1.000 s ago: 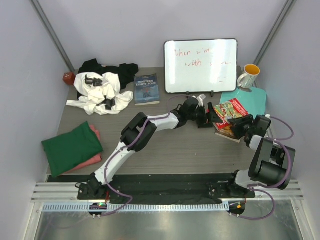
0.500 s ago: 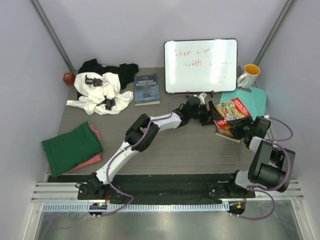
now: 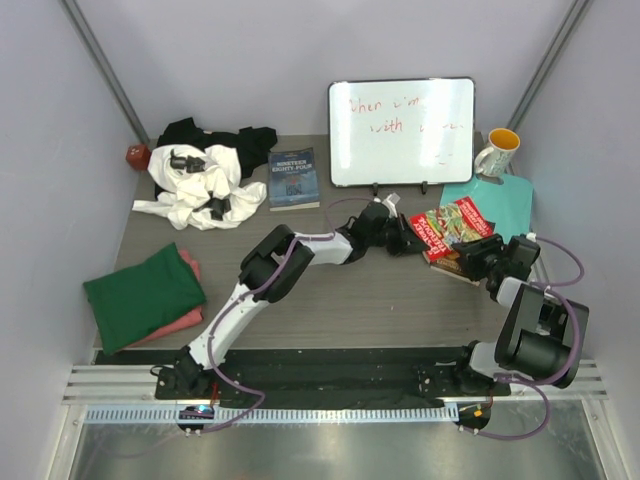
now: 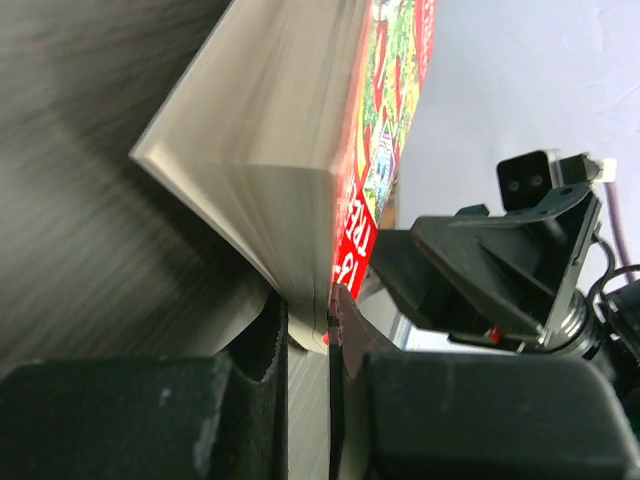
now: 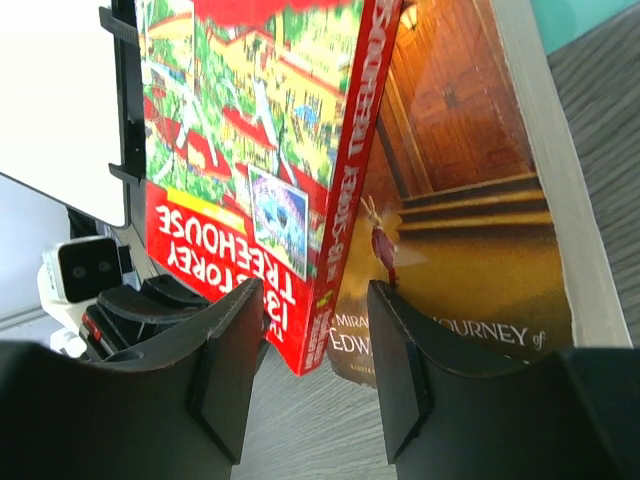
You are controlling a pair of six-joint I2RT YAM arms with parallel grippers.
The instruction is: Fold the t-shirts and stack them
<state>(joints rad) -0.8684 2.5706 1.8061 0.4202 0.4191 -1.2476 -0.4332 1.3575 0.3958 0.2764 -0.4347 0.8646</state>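
T-shirts (image 3: 190, 195) are all on the left side of the table (image 3: 340, 300), well apart from both of your grippers. At the far left the white shirt (image 3: 200, 180) is a crumpled heap with no clear long axis, and the black shirt (image 3: 205, 132) is bunched just behind it, touching. Nearer to you, the dark green shirt (image 3: 145, 292) lies folded on top of the salmon pink shirt (image 3: 188, 312). Its long axis runs diagonally from near-left to far-right.

Your only container is the mug (image 3: 497, 152) at the far right, upright; you cannot see what it holds.

Your left gripper (image 4: 308, 310) is clenched on the lower corner of the red book (image 3: 448, 225), which is tilted up on the brown book (image 5: 460, 200). Your right gripper (image 5: 315, 370) stands released, its fingers (image 5: 235, 370) either side of the red book's spine corner without pressing it.
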